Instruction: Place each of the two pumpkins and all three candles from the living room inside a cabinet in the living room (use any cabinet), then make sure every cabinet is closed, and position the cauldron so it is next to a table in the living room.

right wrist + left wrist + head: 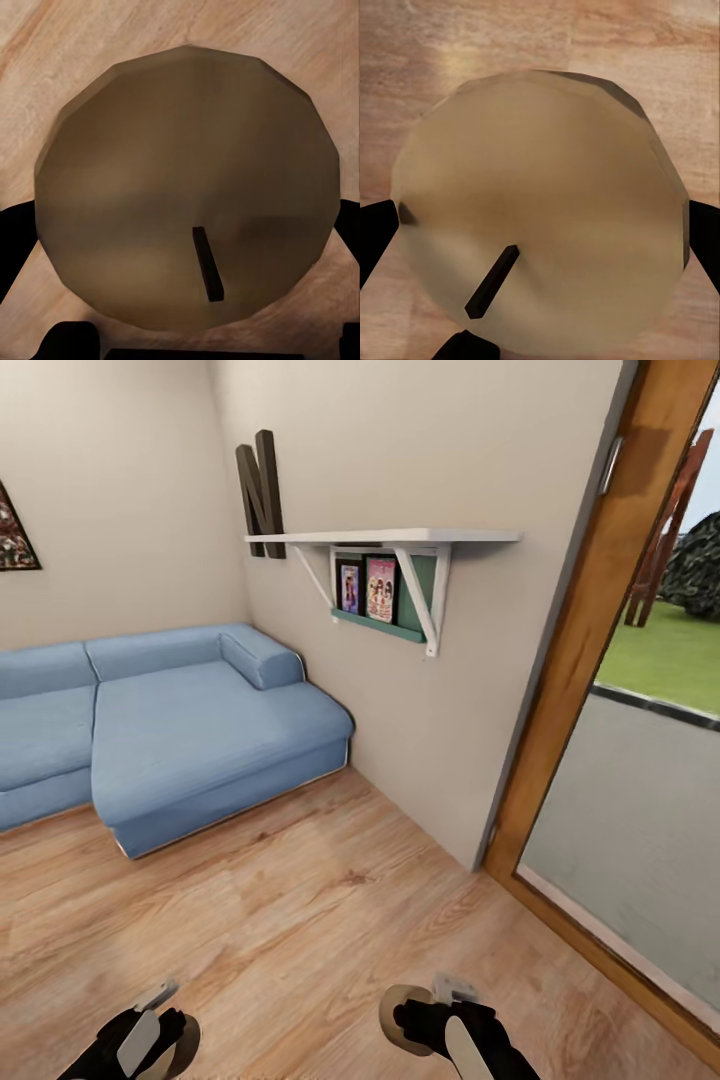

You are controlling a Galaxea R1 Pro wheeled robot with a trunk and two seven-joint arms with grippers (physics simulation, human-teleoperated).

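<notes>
Candles (540, 217) (187, 195) seemingly gripped by both grippers; sofa (170, 720) ahead.

Blue sofa (170, 730), white wall shelf (385, 538)

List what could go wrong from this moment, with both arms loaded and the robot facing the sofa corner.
1. Each tool grips a candle: the left tool holds one candle, the right tool another candle. The black fingers touch only the rims, so a jolt might slip one onto the wood floor.
2. Turning could swing an arm into the wall or door frame nearby.
</notes>
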